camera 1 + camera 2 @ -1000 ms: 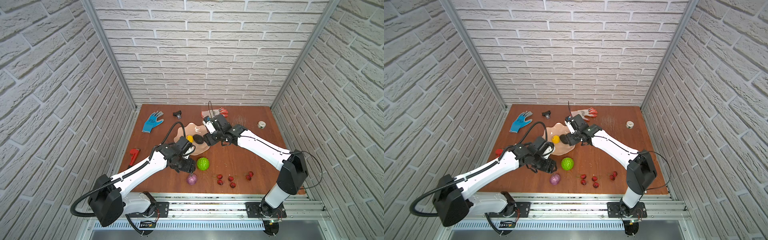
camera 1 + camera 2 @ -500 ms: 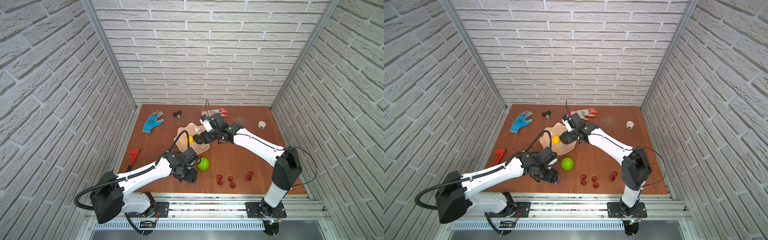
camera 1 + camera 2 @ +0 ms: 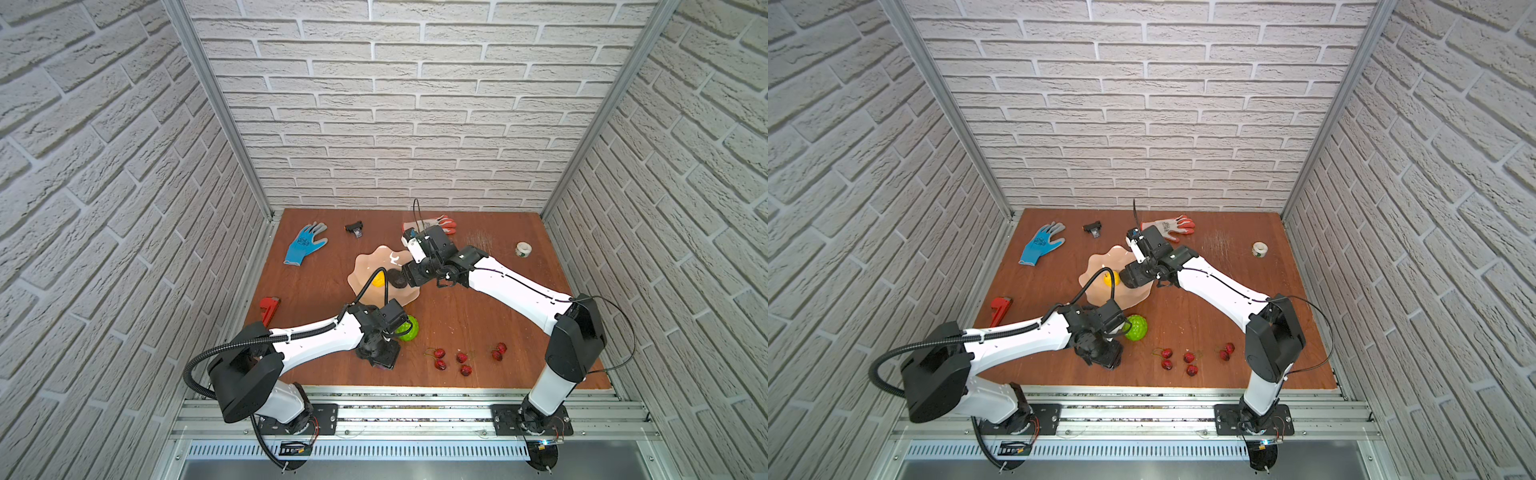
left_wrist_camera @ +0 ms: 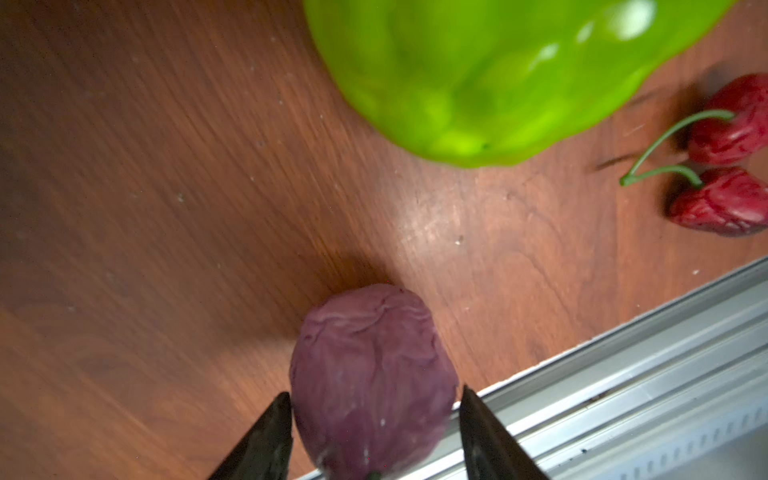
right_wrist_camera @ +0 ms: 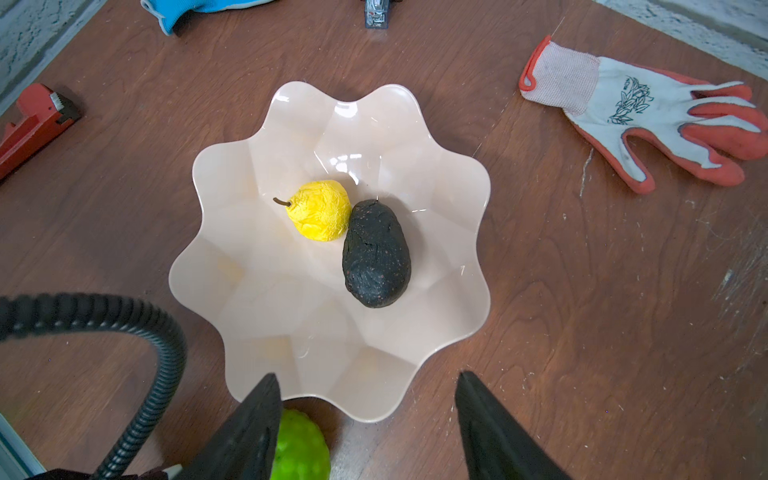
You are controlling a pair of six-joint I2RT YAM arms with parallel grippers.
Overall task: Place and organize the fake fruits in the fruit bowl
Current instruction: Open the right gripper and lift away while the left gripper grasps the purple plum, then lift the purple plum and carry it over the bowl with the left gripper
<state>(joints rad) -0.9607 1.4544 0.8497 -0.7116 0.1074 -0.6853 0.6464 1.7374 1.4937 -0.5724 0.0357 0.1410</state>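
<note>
The step in hand looks like the pick-up of the purple fruit (image 4: 370,365), which lies on the desk (image 3: 478,316) close to its near edge, left of the middle. The left pincer (image 4: 376,405) stands low over it with one jaw on each side. The jaws are still wide open around the fruit and, as far as this very close view lets me judge, they have yet to close on it, so I take the fruit as not yet gripped. Just beyond it and a little to the right sits the bumpy green ball (image 3: 407,328), apart from the fruit and just on the near side of the bowl (image 5: 469,199), which stands at the middle of the desk. In the bowl the yellow fruit (image 5: 320,210) and the black avocado (image 5: 376,253) lie touching. The right pincer (image 5: 365,376) hangs above the bowl's right side, jaws wide apart and holding nothing. Farther right, towards the near edge, the red berries (image 3: 461,357) lie scattered. The next move calls for closing the jaws, a straight lift clear of the green ball, a carry over the wavy rim and a release into the free part of the bowl. The right arm would need to give room.
</note>
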